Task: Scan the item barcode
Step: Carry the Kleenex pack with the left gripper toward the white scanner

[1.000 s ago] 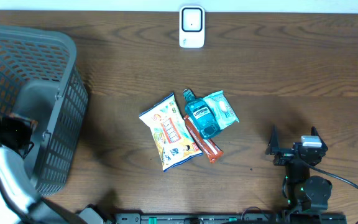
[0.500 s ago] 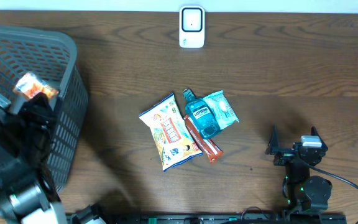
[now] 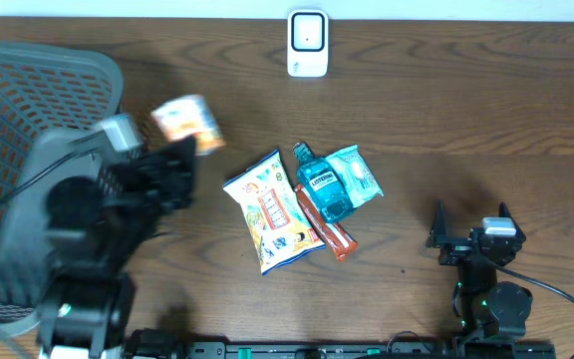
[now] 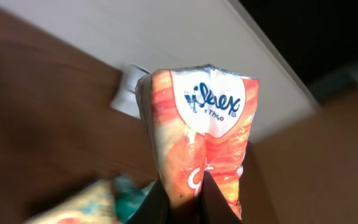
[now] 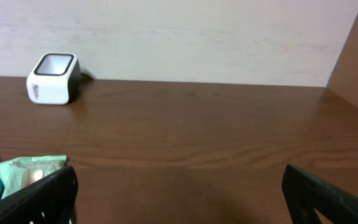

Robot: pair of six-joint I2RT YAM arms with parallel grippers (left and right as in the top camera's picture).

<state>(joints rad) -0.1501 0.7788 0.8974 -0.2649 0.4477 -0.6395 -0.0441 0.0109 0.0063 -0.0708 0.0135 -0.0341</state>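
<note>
my left gripper (image 4: 189, 200) is clamped on the bottom end of the tissue pack (image 4: 201, 124), one dark finger (image 4: 160, 204) on each side of its crimped orange seam. from my wrist camera the pack's long axis runs straight up from the fingers, its white logo panel facing the lens and its free end pointing to 12 o'clock. from overhead the pack (image 3: 189, 122) is blurred, held up off the table (image 3: 466, 110) just at 3 o'clock of the basket (image 3: 28, 62). it sticks out of the gripper (image 3: 181, 152) toward roughly 12 to 1 o'clock. the scanner (image 3: 308, 43) sits at 2 o'clock of it, well apart. the snack bag (image 3: 272, 211), mouthwash bottle (image 3: 322, 186) and teal packet (image 3: 357, 175) lie at 4 o'clock. my right gripper (image 3: 471, 219) rests at the table's near right with its jaws spread wide, holding nothing.
</note>
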